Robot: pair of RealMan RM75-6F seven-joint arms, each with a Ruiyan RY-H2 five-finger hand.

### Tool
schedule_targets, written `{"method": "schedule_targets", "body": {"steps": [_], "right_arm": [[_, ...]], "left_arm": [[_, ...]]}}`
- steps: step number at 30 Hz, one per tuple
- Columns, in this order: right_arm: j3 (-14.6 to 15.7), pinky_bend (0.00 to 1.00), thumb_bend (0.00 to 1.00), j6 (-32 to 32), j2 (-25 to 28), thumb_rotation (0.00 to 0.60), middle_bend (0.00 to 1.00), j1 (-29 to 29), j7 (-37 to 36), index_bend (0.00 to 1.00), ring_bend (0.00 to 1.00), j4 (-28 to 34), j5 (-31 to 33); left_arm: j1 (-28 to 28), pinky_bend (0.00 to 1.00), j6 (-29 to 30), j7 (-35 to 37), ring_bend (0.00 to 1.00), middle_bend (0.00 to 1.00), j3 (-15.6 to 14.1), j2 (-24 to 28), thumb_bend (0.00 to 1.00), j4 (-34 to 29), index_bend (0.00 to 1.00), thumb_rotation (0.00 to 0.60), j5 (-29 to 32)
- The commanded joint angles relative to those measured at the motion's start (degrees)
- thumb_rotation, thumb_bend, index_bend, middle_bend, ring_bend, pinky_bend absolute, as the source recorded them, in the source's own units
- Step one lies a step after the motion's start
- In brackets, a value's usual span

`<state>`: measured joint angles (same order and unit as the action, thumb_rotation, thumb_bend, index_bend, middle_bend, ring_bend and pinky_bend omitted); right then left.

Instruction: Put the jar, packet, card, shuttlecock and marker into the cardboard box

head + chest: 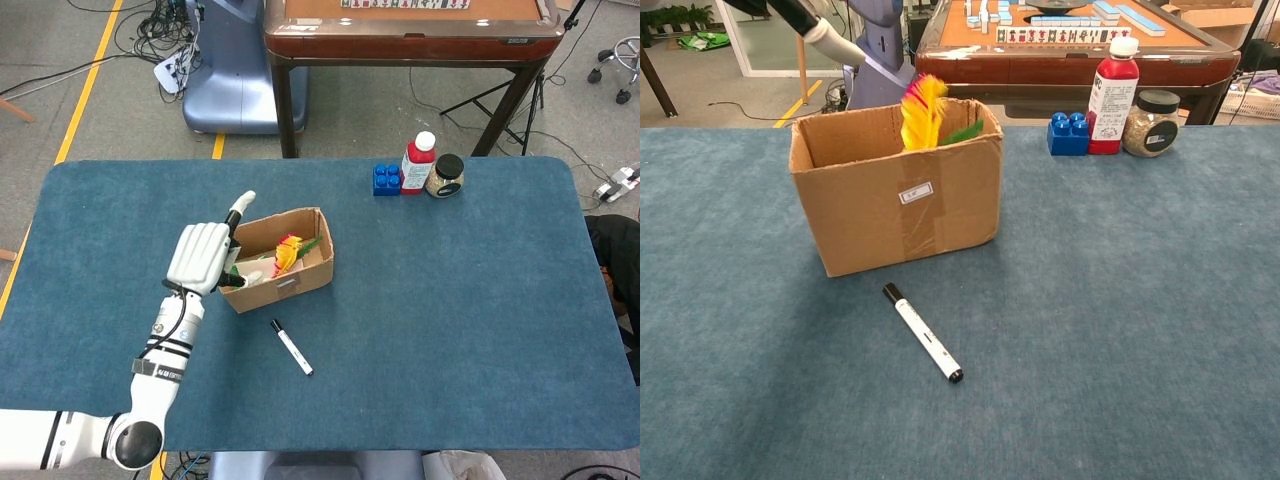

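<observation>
The cardboard box stands left of the table's middle. Inside it sits the shuttlecock, its yellow, pink and green feathers sticking up above the rim. Pale things lie under it in the box; I cannot tell them apart. My left hand hovers at the box's left end, fingers apart, holding nothing; in the chest view only a fingertip shows above the box. The black-and-white marker lies on the cloth in front of the box. The jar stands at the far right. My right hand is out of sight.
A red bottle and blue bricks stand beside the jar at the table's far edge. Behind the table stands a wooden mahjong table.
</observation>
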<state>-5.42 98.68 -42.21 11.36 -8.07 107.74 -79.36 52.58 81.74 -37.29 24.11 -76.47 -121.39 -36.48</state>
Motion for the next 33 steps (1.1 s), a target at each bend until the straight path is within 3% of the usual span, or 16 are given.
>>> {"method": "schedule_targets", "body": {"steps": [1,10,15,21,24,27,29,32,33], "right_arm": [[0.0,0.39,0.19,0.1,0.0,0.6,0.35,0.0,0.1,0.26,0.26,0.0,0.0],[0.1,0.39,0.19,-0.1,-0.1,0.6,0.35,-0.1,0.4,0.26,0.26,0.1,-0.1],[0.1,0.39,0.19,-0.2,-0.2,0.6,0.35,-0.2,0.5,0.26,0.26,0.1,0.1],[0.0,0.39,0.19,0.0,-0.2,0.6,0.35,-0.1,0.6,0.26,0.26,0.1,0.1],[0.0,0.39,0.19,0.2,-0.2,0.6,0.35,0.0,0.5,0.26,0.26,0.0,0.3],[-0.1,0.39,0.19,0.5,-0.1,0.6,0.35,0.2,0.1,0.26,0.26,0.0,0.5],[-0.2,0.39,0.19,0.6,0.0,0.6,0.35,0.3,-0.2,0.26,0.26,-0.1,0.6],[-0.3,0.39,0.19,1.0,0.1,0.6,0.35,0.5,-0.7,0.26,0.26,-0.2,0.8],[-0.3,0.39,0.19,1.1,0.1,0.6,0.35,0.6,-0.8,0.26,0.26,-0.2,0.8]], "left_arm": [[-1.0,1.0,1.3,0.0,0.95,0.93,-1.1,0.8,0.09,-2.4,0.08,0.6,-1.5],[-4.2,1.0,2.7,-1.6,0.95,0.96,-7.0,3.4,0.09,-10.0,0.26,0.6,-9.6],[-6.2,1.0,-0.5,0.5,0.94,0.96,-12.0,5.1,0.09,-12.0,0.32,0.6,-18.5],[-8.2,1.0,-8.3,6.9,0.78,0.84,-18.5,8.3,0.08,-7.7,0.33,0.6,-33.4],[-8.7,0.98,-10.4,10.6,0.74,0.79,-20.1,9.0,0.08,-4.0,0.32,0.6,-40.3],[-9.2,0.87,-11.8,13.7,0.65,0.67,-21.6,9.1,0.08,-0.4,0.32,0.6,-45.9],[-9.5,0.75,-12.5,14.2,0.54,0.52,-22.6,8.7,0.08,1.6,0.32,0.6,-48.1],[-10.3,0.51,-12.8,13.4,0.29,0.17,-23.7,7.1,0.08,5.2,0.32,0.6,-50.9],[-10.6,0.47,-12.6,13.4,0.25,0.12,-24.0,6.3,0.08,6.1,0.32,0.6,-51.7]]}}
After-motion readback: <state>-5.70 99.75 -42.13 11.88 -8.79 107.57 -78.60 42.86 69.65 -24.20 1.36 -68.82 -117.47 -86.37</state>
